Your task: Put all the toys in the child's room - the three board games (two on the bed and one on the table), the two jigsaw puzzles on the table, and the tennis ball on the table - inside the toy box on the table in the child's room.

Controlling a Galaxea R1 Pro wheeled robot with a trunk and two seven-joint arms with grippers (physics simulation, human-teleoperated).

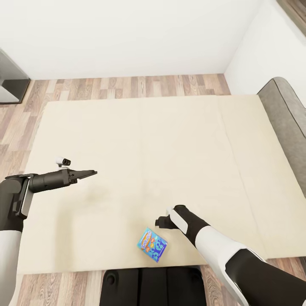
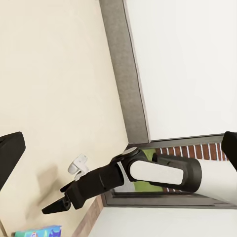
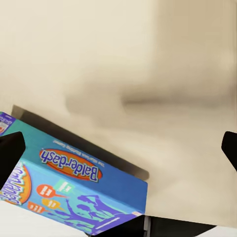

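One board game, a bright blue box [image 1: 153,244] with orange print, lies flat on the beige mattress of the bed [image 1: 148,140] near its front edge. My right gripper [image 1: 162,221] hangs open just above the mattress, a little beyond and to the right of the box. In the right wrist view the box [image 3: 74,182] sits low between the fingertips [image 3: 10,150], untouched. My left gripper [image 1: 91,173] is open and holds nothing, out over the left part of the mattress. The left wrist view shows my right gripper [image 2: 53,206] and a sliver of the box [image 2: 37,231].
A grey headboard [image 1: 284,114] runs along the bed's right side, with white walls behind. Wood plank floor [image 1: 127,87] lies beyond the bed. A dark grey piece of furniture [image 1: 10,83] stands at the far left. My black base [image 1: 148,287] is against the bed's front edge.
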